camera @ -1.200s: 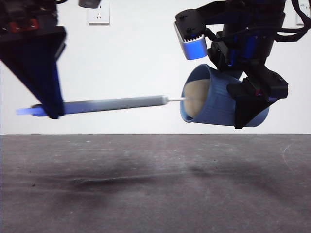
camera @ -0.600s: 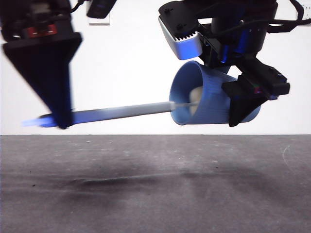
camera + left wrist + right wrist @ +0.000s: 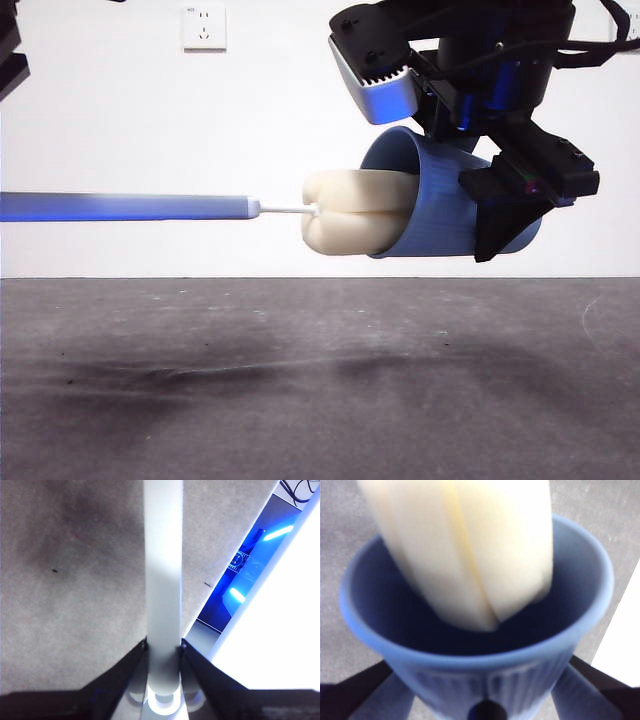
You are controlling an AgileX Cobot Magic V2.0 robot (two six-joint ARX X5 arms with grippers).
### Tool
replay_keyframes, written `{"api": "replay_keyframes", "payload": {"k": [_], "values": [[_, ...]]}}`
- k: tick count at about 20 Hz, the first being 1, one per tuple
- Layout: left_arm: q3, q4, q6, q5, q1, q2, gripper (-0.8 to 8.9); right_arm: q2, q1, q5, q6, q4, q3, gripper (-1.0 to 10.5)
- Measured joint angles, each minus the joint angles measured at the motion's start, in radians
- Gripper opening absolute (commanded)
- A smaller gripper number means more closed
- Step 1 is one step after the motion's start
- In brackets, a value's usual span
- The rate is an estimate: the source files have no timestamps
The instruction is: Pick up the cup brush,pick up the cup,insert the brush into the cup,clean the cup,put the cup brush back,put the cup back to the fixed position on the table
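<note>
My right gripper (image 3: 512,212) is shut on the blue ribbed cup (image 3: 445,212) and holds it on its side above the table (image 3: 300,380), mouth toward the left. The cup brush's cream sponge head (image 3: 355,213) sticks about halfway out of the cup's mouth. Its grey handle (image 3: 130,206) runs level to the left picture edge. In the right wrist view the sponge (image 3: 470,545) sits partly inside the cup (image 3: 480,675), beyond the jaws of the right gripper (image 3: 485,700). My left gripper (image 3: 163,647) is shut on the handle (image 3: 162,570); it is out of the front view.
A white wall with a socket (image 3: 203,27) stands behind the table. In the left wrist view, blue-lit equipment (image 3: 250,575) lies past the table's edge. The table shows dark scuffs (image 3: 150,375).
The brush has slid left, so its sponge head has come about halfway out of the cup. The left gripper has moved left out of the front view. The cup has stayed almost still.
</note>
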Motion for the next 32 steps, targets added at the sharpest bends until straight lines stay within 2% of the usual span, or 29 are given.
{"api": "replay_keyframes", "payload": {"k": [6, 12, 14, 18, 21, 26, 28, 30, 32], "values": [[0.000, 0.205, -0.003, 0.116, 0.000, 0.037, -0.09, 0.000, 0.001, -0.001, 0.005, 0.002, 0.000, -0.2], [-0.001, 0.301, -0.030, 0.129, -0.011, 0.137, -0.09, 0.000, 0.013, 0.006, 0.004, 0.000, 0.000, -0.2], [-0.001, 0.277, -0.034, 0.122, -0.011, 0.137, -0.09, 0.000, 0.015, 0.002, 0.005, 0.000, 0.000, -0.2], [-0.001, 0.164, -0.029, -0.003, -0.010, 0.084, -0.09, 0.000, 0.019, -0.002, 0.026, 0.008, 0.000, -0.2], [-0.001, 0.086, -0.029, -0.013, 0.016, 0.000, -0.09, 0.000, 0.014, -0.002, 0.053, 0.009, 0.000, -0.2], [-0.001, -0.060, -0.043, -0.018, 0.058, -0.135, -0.09, 0.000, 0.005, -0.002, 0.148, 0.009, 0.000, -0.2], [-0.001, -0.116, -0.079, -0.040, 0.066, -0.177, -0.09, 0.000, 0.002, -0.002, 0.192, 0.009, 0.000, -0.2], [-0.001, -0.137, -0.109, -0.073, 0.066, -0.212, -0.09, 0.000, 0.001, -0.002, 0.259, 0.016, 0.000, -0.2], [-0.001, -0.111, -0.157, -0.080, 0.066, -0.246, -0.09, 0.000, 0.001, -0.002, 0.382, 0.035, 0.000, -0.2]]}}
